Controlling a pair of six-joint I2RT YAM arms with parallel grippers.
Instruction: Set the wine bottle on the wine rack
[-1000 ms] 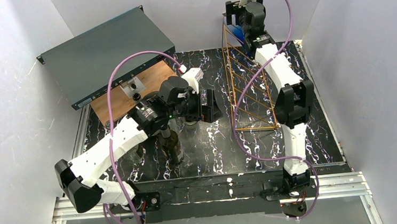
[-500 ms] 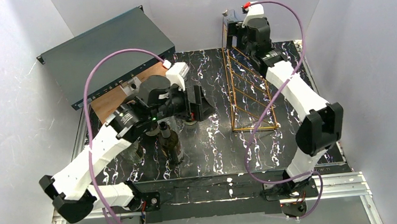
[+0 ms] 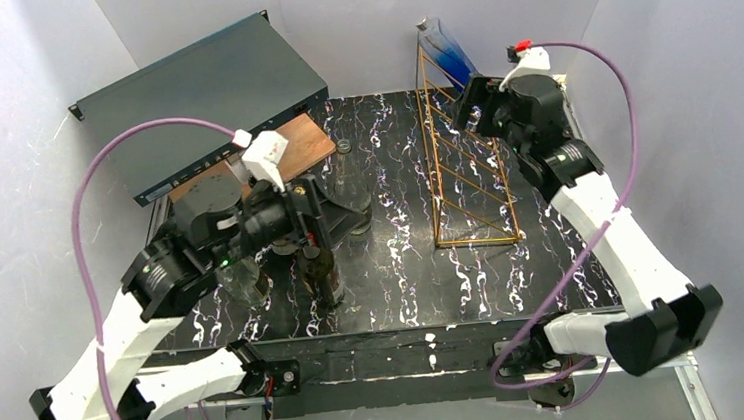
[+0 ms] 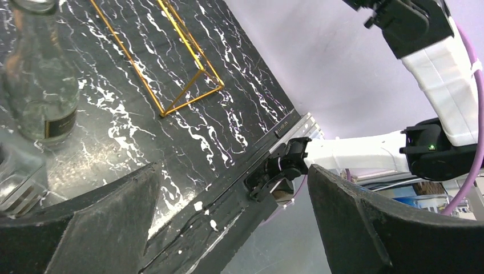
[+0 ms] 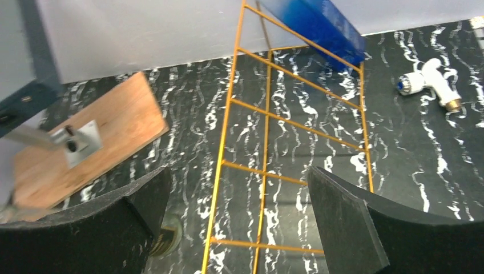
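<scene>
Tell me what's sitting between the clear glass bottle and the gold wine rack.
Nothing. Only bare black marbled tabletop separates the clear bottle from the wine rack, shown plainest in the left wrist view.

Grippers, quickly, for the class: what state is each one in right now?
Left gripper: open, holding nothing.
Right gripper: open, holding nothing.

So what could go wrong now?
The blue bottle lies high on the wire rack, and the open right gripper is close beside it: a bump might tip the rack or roll the bottle off. The open left gripper hangs by the dark bottle and the clear bottle; reaching for one might topple the other.
</scene>
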